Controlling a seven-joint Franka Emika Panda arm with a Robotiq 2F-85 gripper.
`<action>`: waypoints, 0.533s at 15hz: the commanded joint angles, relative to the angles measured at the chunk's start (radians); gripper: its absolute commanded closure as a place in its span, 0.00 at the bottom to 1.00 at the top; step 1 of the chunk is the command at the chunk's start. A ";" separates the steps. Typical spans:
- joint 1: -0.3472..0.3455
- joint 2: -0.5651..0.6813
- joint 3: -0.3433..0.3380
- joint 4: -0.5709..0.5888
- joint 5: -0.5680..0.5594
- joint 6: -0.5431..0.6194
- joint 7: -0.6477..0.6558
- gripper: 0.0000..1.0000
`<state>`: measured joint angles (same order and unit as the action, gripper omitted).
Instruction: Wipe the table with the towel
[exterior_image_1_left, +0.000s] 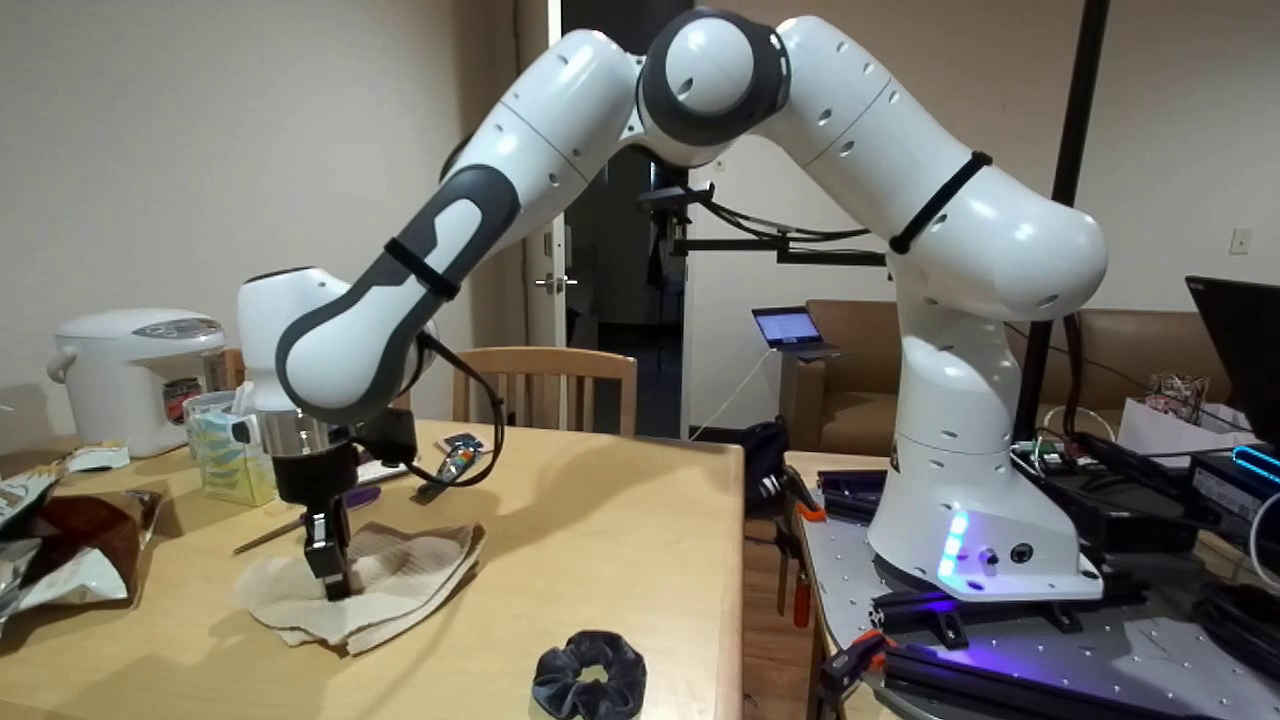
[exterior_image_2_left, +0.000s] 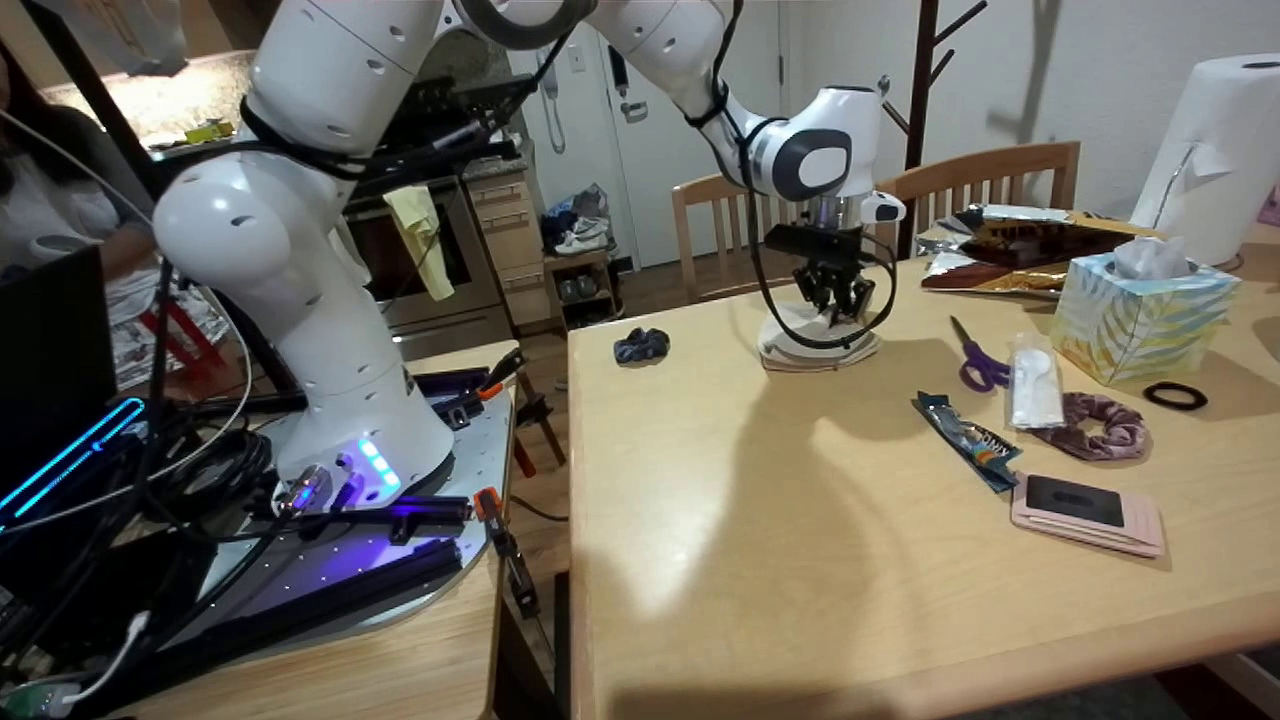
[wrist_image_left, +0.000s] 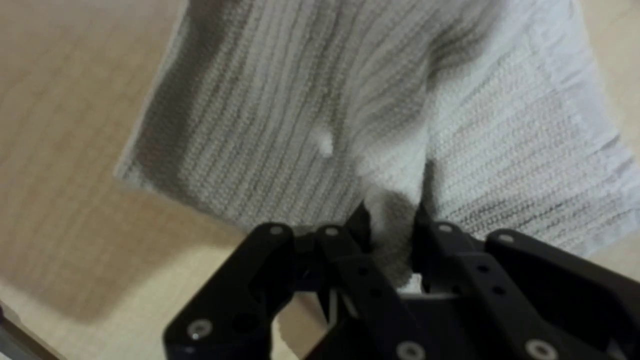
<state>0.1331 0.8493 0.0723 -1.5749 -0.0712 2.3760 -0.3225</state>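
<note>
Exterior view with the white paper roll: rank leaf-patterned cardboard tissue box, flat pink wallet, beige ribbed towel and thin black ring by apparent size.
1. Tissue box
2. Wallet and towel: too close to rank, towel partly hidden
3. Black ring

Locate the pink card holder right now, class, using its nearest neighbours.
In an exterior view, the pink card holder lies on the table toward the right, beside the near end of the slim wrapper and closer to the camera than the mauve scrunchie.

Light wooden table (exterior_image_2_left: 680, 480) under towel (exterior_image_1_left: 415, 580), dark scrunchie (exterior_image_2_left: 642, 346), purple scissors (exterior_image_2_left: 972, 352), tissue box (exterior_image_2_left: 1140, 320) and pink wallet (exterior_image_2_left: 1087, 513).
</note>
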 joint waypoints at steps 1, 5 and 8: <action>-0.007 0.018 0.005 -0.017 -0.034 0.070 0.030 0.96; -0.049 -0.011 0.012 -0.097 -0.013 0.160 0.015 0.96; -0.093 -0.034 0.025 -0.166 0.008 0.241 0.005 0.96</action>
<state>0.0977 0.8243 0.0822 -1.6527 -0.0666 2.5150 -0.3199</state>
